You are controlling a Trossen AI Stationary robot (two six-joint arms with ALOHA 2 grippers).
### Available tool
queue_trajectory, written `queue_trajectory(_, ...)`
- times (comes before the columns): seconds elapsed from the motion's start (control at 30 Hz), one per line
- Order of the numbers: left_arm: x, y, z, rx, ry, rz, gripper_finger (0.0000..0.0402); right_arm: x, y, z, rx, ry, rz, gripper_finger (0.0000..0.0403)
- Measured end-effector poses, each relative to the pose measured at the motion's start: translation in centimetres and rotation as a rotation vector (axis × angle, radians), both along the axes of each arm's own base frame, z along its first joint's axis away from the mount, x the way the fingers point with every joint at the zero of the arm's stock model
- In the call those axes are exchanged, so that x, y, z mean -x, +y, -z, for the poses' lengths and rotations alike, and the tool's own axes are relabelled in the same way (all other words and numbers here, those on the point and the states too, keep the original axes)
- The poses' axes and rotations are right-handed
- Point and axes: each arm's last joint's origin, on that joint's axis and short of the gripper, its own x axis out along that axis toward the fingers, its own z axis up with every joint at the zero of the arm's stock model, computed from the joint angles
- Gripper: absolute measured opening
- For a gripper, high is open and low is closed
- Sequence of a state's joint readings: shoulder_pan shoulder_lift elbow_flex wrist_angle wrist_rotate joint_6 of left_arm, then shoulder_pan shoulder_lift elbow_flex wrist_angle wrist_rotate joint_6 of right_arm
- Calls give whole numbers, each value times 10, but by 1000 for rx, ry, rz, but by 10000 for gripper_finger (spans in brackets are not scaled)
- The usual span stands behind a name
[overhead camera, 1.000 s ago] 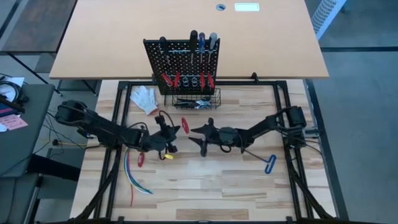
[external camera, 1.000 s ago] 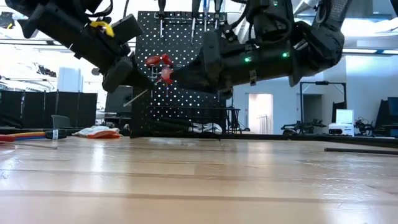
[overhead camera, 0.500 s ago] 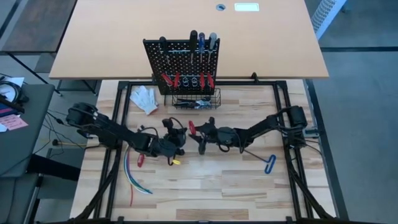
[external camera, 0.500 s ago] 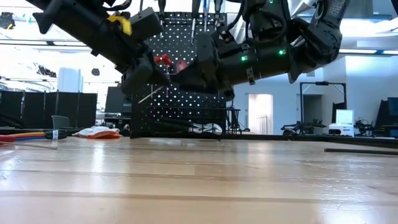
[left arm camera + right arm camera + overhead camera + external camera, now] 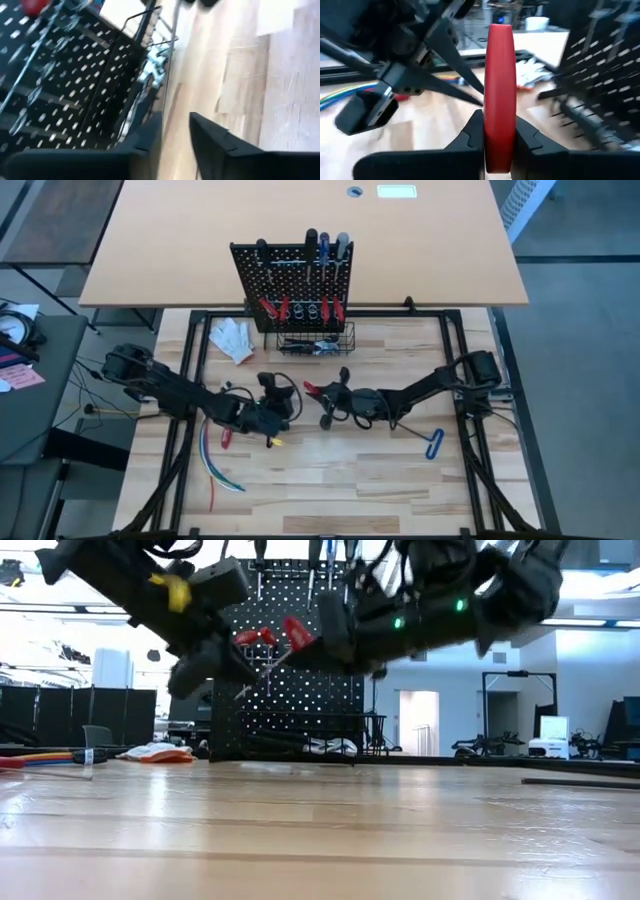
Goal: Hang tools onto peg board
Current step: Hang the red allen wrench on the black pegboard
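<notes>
Right gripper: the right gripper (image 5: 497, 137) is clenched on a red-handled tool (image 5: 499, 95); in its wrist view the red handle stands up between the two dark fingers, pinched on both sides. From above it sits mid-table, in front of the board, with the red handle (image 5: 311, 390) poking out toward the other arm.

Left gripper: the left gripper (image 5: 278, 402) hangs just beside the right one; its fingers (image 5: 145, 137) look parted with the red tool's thin metal shaft running down into the gap between them.

Peg board: the peg board (image 5: 292, 275) stands at the back edge of the work table, several tools already in its rings and more lying in the wire basket (image 5: 316, 340) at its foot.

Left on the table: a blue T-shaped key (image 5: 435, 443) near the right arm, another small red tool (image 5: 225, 436) by the left arm, next to a bundle of coloured wires (image 5: 212, 465); a white glove (image 5: 232, 338) lies near the board.

Step in hand: I'd say the red tool is up off the table and in the right arm's charge, not yet carried to the board.

Next move: probably swing it up to the board, line the shaft over a free ring and lower it through; keeping it upright will matter.
</notes>
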State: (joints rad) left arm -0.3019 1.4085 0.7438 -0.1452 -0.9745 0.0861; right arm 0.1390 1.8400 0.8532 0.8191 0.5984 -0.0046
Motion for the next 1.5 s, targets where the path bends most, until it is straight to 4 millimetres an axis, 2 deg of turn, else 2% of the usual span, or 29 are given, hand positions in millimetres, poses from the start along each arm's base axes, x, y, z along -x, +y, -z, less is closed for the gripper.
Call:
queue_trajectory(0.1,21,6,-19,64,-26,-53,130,6,3,-26,53,52,19,41)
queue_trajectory(0.2,43,13,-36,123,-79,-98,158,7,2,-71,91,101,36,41)
queue_trajectory(0.3,62,19,-55,141,-171,-132,164,4,-7,-124,103,175,65,41)
queue_trajectory(0.37,73,24,-70,148,-252,-144,164,0,-19,-157,100,223,100,41)
queue_trajectory(0.43,85,27,-82,164,-319,-143,162,-6,-33,-179,96,288,140,41)
queue_trajectory(0.57,110,35,-103,216,-460,-142,160,-22,-65,-207,63,393,171,41)
queue_trajectory(0.7,131,41,-115,294,-587,-147,160,-39,-94,-219,39,461,165,41)
queue_trajectory(0.8,139,43,-113,335,-623,-152,160,-49,-114,-222,45,497,185,41)
queue_trajectory(1.07,137,43,-105,319,-570,-160,159,-61,-156,-207,-19,584,170,41)
queue_trajectory(1.3,135,42,-104,307,-553,-157,159,-60,-167,-198,-36,629,181,41)
queue_trajectory(1.5,135,42,-104,307,-554,-157,159,-57,-176,-196,-108,627,73,41)
